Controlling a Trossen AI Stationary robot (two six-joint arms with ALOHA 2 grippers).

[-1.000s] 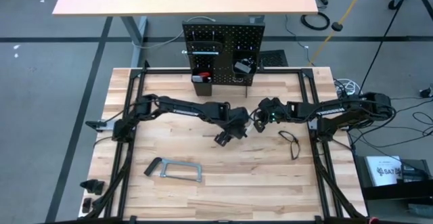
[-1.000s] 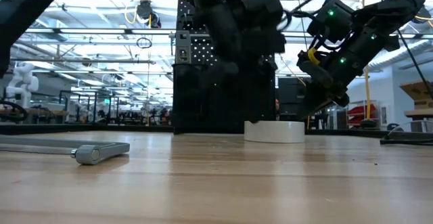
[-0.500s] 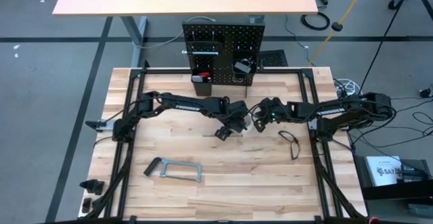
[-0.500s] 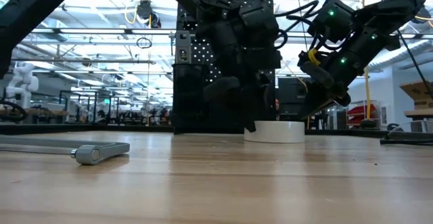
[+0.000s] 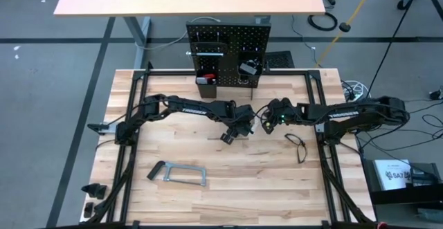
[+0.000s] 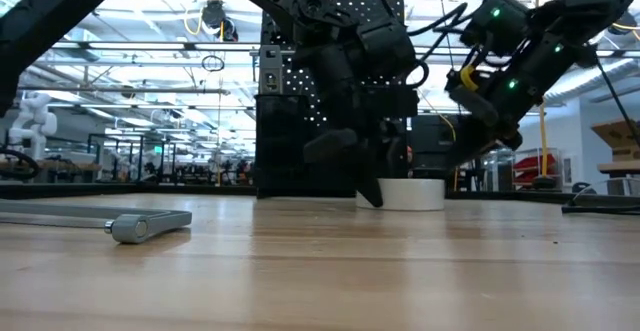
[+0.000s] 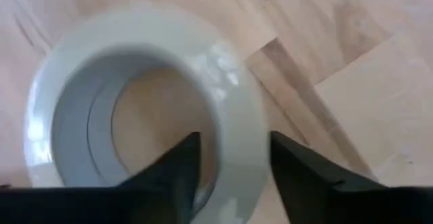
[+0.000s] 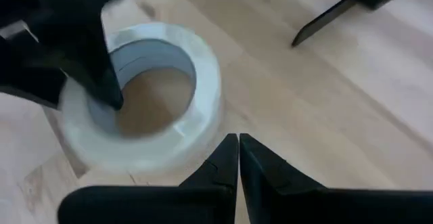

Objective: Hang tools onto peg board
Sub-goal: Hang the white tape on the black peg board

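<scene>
A white tape roll lies flat on the table near its middle. My left gripper comes down on it and is closing on its wall. My right gripper is shut, holds nothing and hovers just to the right of the roll. The upright black peg board stands at the far edge with tools on it. A grey hacksaw lies flat near the front left. Black eyeglasses lie to the right. My left gripper has one finger inside the roll's hole and the other finger outside, with the roll's wall between them. The fingers slant down from above. The roll lies flat on the table.
Both arms meet over the table's middle, their grippers a short way apart beside the roll. Black frame rails run along the table's left and right sides. Bare wood lies between the roll and the peg board's bins.
My left gripper has gone down and a little toward the far edge, onto the tape roll. The roll has stayed where it was.
</scene>
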